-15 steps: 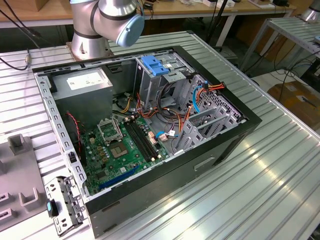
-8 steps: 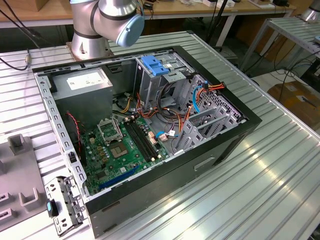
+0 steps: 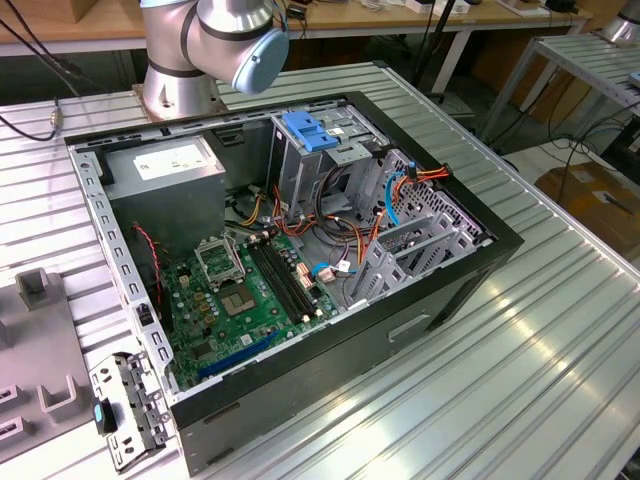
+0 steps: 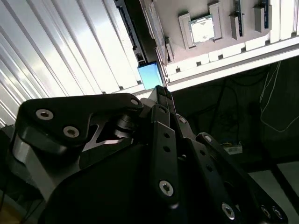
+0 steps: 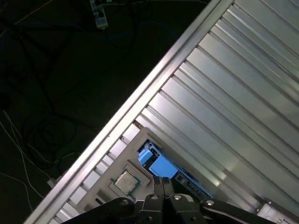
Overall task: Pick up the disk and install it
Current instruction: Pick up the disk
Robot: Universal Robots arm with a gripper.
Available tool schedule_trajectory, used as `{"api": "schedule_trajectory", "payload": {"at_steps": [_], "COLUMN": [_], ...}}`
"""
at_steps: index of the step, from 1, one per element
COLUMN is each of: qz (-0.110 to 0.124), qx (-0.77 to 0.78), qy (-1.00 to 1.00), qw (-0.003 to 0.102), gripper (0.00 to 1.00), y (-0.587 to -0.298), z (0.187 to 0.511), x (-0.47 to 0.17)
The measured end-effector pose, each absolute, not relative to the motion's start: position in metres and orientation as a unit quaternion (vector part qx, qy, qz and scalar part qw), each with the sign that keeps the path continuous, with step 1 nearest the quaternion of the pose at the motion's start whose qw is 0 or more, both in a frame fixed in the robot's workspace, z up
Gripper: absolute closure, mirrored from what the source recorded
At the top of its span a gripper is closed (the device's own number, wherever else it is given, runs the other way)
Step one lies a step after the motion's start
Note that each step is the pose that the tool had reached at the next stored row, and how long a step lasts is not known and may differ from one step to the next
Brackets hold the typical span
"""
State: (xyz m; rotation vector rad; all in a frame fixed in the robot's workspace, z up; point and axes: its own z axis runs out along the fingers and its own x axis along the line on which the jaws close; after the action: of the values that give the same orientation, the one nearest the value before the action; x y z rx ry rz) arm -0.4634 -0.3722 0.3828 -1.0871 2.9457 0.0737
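Dark grey metal with blue plastic trim, the disk (image 5: 161,164) is standing on its edge in a slot of the grey fixture tray (image 5: 133,151), near the tray's corner and beside a processor chip (image 5: 125,181) seated in the tray. The gripper (image 5: 163,182) is hovering just over the disk's blue end, its fingers drawn close together with nothing showing between them; whether they are touching it cannot be judged. The disk is probably stiff, heavy for its size, smooth-sided and sensitive to knocks, so a hold across its two flat metal faces is looking safest. The open computer case (image 3: 330,390) is lying on the ribbed table (image 3: 520,380) that is carrying the tray.
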Motion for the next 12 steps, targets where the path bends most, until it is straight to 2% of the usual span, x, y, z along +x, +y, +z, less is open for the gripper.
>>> {"api": "schedule_trajectory", "payload": {"at_steps": [12], "qz": [0.023], "qx": [-0.393], "qy": [0.919], "qw": [-0.001], "gripper": [0.89], "y": [-0.3722], "z": [0.3828], "x": [-0.4634]}}
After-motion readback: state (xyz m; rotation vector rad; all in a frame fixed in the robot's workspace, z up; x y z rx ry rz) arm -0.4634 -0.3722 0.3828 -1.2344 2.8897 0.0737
